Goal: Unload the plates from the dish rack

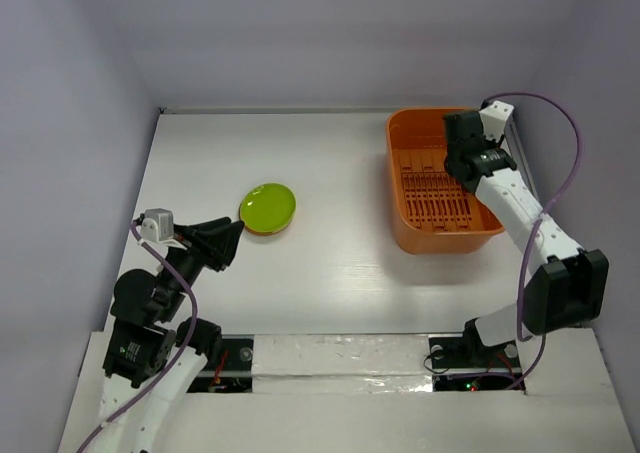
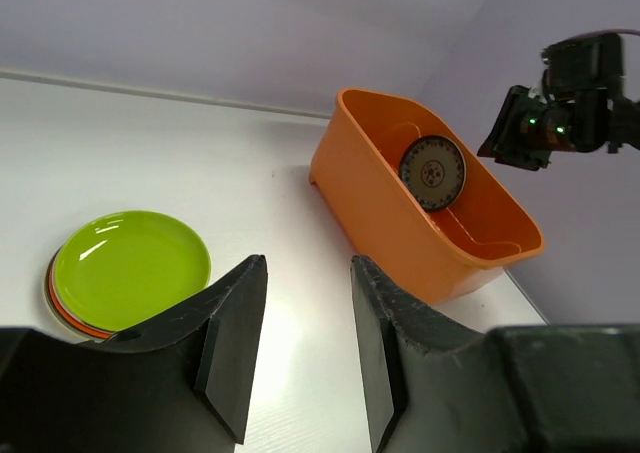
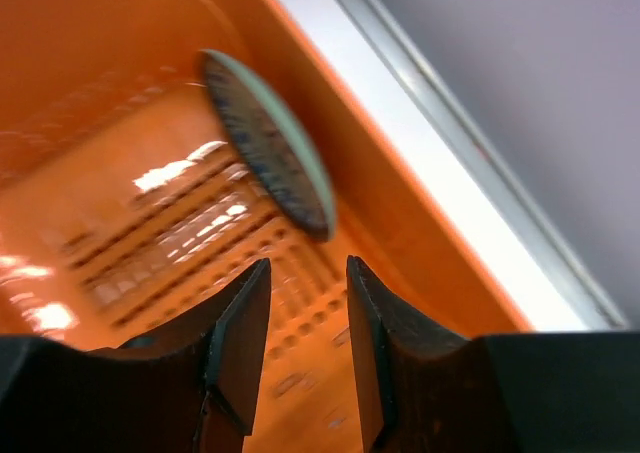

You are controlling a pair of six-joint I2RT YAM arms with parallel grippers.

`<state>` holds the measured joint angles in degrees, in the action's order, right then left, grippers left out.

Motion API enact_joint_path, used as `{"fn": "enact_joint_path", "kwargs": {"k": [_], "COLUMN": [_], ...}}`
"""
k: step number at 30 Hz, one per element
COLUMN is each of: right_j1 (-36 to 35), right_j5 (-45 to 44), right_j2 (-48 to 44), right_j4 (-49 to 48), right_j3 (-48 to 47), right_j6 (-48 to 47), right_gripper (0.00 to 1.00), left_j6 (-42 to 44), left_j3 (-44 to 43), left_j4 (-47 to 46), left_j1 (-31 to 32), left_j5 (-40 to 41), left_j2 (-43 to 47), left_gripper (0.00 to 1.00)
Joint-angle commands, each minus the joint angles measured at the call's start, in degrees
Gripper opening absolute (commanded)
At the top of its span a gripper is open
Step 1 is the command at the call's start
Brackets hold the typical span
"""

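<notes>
**One plate in rack, poorly seen**

The patterned plate (image 2: 432,172) stood on edge inside the dish rack (image 2: 370,203), leaning on its right-side wall. It was blurred in the right wrist view and hidden under the right arm from above. The right gripper (image 3: 307,273) hung over the slotted floor, fingers apart and empty. The left gripper (image 2: 308,273) was spread, holding nothing. On the counter (image 1: 330,273), a yellow-green plate (image 1: 267,208) topped a stack; the lower plates showed only as rims.
</notes>
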<state>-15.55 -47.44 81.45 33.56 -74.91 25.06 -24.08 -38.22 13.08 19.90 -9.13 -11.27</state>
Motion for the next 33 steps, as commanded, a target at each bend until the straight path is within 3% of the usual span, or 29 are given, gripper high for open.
{"fn": "enact_joint_path", "kwargs": {"k": [1, 7, 16, 20, 25, 29, 33], "right_j1": [3.2, 7.0, 8.9, 8.9, 8.9, 8.9, 7.7], "right_j5": [-1.3, -0.8, -0.2, -0.1, 0.4, -0.3, -1.9], "right_j2": [5.0, 14.2, 19.7, 21.1, 20.8, 20.6, 17.4], "right_j4": [2.7, 3.6, 0.0, -0.1, -0.4, 0.8, 1.3], "right_j3": [-4.3, -8.7, -11.6, -12.5, -12.9, -14.0, -14.5], "right_j6": [-5.1, -8.2, -12.2, -12.8, -13.9, -14.3, -15.1], "right_gripper": [0.42, 0.43, 0.39, 0.27, 0.22, 0.0, 0.0], "left_j6": [0.1, 0.1, 0.1, 0.1, 0.1, 0.0, 0.0], "left_j3": [-0.3, -0.3, -0.3, -0.3, -0.3, -0.3, -0.3], "left_j4": [-2.6, -2.6, -2.5, -2.5, -2.4, -2.4, -2.4], "left_j1": [0.8, 0.8, 0.8, 0.8, 0.8, 0.8, 0.8], "left_j5": [-0.4, -0.1, 0.1, 0.2, 0.0, 0.2, 0.1], "left_j2": [0.8, 1.2, 0.8, 0.6, 0.2, 0.4, 0.3], "left_gripper": [0.36, 0.37, 0.38, 0.38, 0.38, 0.38, 0.38]}}
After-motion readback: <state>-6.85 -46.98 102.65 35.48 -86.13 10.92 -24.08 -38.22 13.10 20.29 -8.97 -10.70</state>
